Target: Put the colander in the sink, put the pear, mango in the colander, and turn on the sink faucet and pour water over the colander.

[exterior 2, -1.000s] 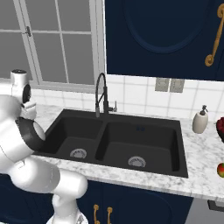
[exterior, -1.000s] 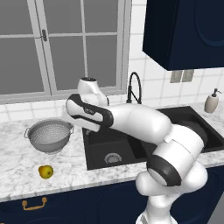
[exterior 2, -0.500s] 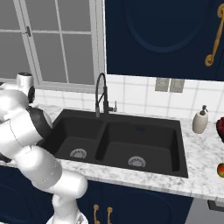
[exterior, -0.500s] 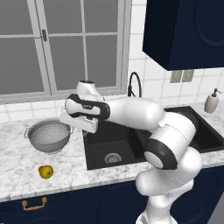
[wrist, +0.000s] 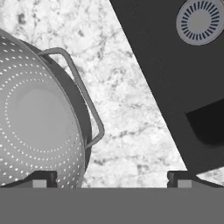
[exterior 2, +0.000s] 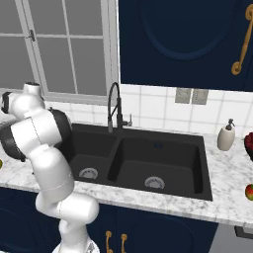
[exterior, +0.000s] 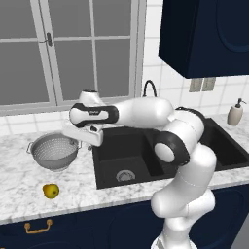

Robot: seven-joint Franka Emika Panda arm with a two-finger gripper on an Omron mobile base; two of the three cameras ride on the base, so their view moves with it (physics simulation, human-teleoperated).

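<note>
The silver perforated colander (exterior: 53, 151) stands upright on the marble counter, left of the black double sink (exterior: 113, 154). My gripper (exterior: 87, 141) hangs open just right of the colander's rim, above the counter strip between it and the sink. In the hand view the colander (wrist: 39, 118) and its wire handle (wrist: 84, 98) lie at the left, one fingertip (wrist: 43, 178) over its rim, the sink's (wrist: 166, 65) drain at upper right. A yellow fruit (exterior: 50, 190), seemingly the pear, lies near the counter's front edge. A red-green fruit (exterior 2: 249, 191), likely the mango, lies far right. The black sink faucet (exterior 2: 114, 106) stands behind the basins.
A beige soap dispenser (exterior 2: 226, 136) stands right of the sink, with a bowl of red fruit (exterior 2: 249, 146) beyond it. A window runs behind the counter and a dark blue cabinet (exterior: 209, 34) hangs above the sink's right side. My arm spans the left basin.
My hand has swung left and a little down, from above the sink's left edge to beside the colander. Its jaws have stayed open. Nothing else has moved.
</note>
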